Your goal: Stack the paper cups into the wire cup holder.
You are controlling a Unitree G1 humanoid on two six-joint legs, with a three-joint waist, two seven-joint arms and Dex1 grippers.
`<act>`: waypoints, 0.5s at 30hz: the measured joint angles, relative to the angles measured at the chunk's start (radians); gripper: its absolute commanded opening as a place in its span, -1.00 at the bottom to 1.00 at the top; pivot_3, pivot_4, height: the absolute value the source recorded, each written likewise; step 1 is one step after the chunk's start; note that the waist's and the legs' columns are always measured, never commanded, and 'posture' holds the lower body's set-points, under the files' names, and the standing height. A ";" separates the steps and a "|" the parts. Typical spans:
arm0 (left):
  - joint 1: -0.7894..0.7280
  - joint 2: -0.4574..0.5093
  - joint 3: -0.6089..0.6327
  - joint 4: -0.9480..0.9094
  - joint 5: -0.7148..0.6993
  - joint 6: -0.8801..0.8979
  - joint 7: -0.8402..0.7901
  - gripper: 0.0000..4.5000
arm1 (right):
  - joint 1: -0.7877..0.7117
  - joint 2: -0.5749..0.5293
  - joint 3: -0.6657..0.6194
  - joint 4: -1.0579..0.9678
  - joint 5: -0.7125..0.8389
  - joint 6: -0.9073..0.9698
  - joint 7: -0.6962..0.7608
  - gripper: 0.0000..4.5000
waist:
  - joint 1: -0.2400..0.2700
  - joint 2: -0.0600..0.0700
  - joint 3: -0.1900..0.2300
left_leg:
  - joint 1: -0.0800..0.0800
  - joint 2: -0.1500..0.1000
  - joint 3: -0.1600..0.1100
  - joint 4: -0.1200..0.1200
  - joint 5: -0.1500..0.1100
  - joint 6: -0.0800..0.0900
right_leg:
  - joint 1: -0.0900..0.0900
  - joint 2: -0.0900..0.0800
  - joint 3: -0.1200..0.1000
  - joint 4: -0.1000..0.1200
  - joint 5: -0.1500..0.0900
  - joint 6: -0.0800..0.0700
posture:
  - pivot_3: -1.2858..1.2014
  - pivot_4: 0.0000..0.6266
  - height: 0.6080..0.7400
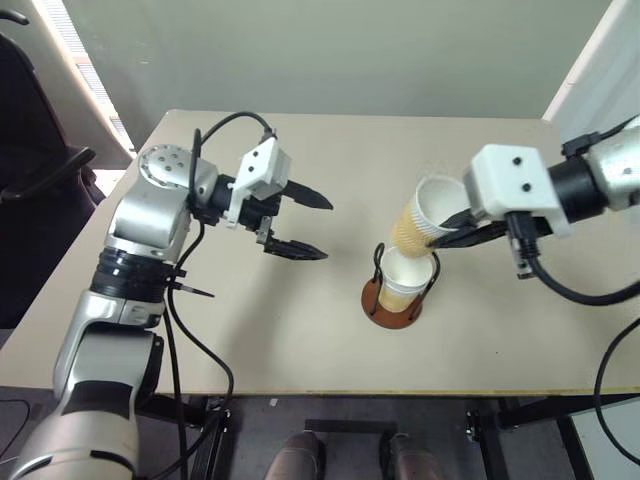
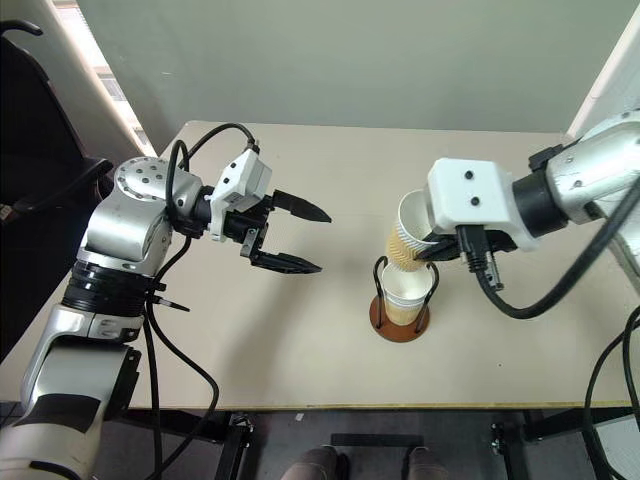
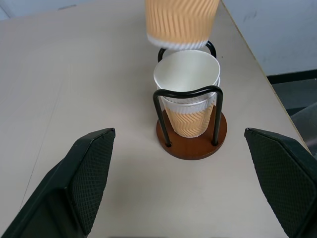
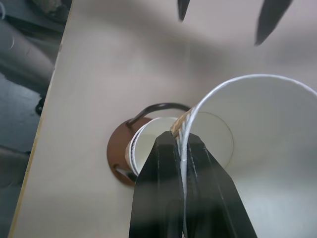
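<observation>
R hand pinches rim of a tilted yellow-tan ribbed paper cup just above the nested cups in the brown-disc wire cup holder on beige tabletop; base aims down-left at their mouth; L hand spread, empty, farther off.
</observation>
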 measured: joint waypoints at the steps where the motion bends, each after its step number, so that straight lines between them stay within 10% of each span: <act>1: 0.000 0.000 0.000 -0.003 0.000 0.003 0.000 1.00 | 0.002 0.003 0.011 0.006 -0.015 -0.009 0.007 -0.99 | 0.000 0.000 0.000 | 0.000 0.000 0.000 0.000 0.000 0.000 | 0.000 0.000 0.000 0.000 0.000 0.000 | 0.03 -0.52 1.00; 15: 0.000 -0.001 0.000 -0.023 -0.003 0.021 0.003 1.00 | 0.083 0.093 0.102 0.018 -0.153 -0.110 0.043 -0.99 | -0.003 0.000 0.000 | 0.001 0.000 0.000 0.000 0.001 -0.001 | 0.000 0.000 0.000 0.001 0.001 -0.002 | 0.03 -0.52 1.00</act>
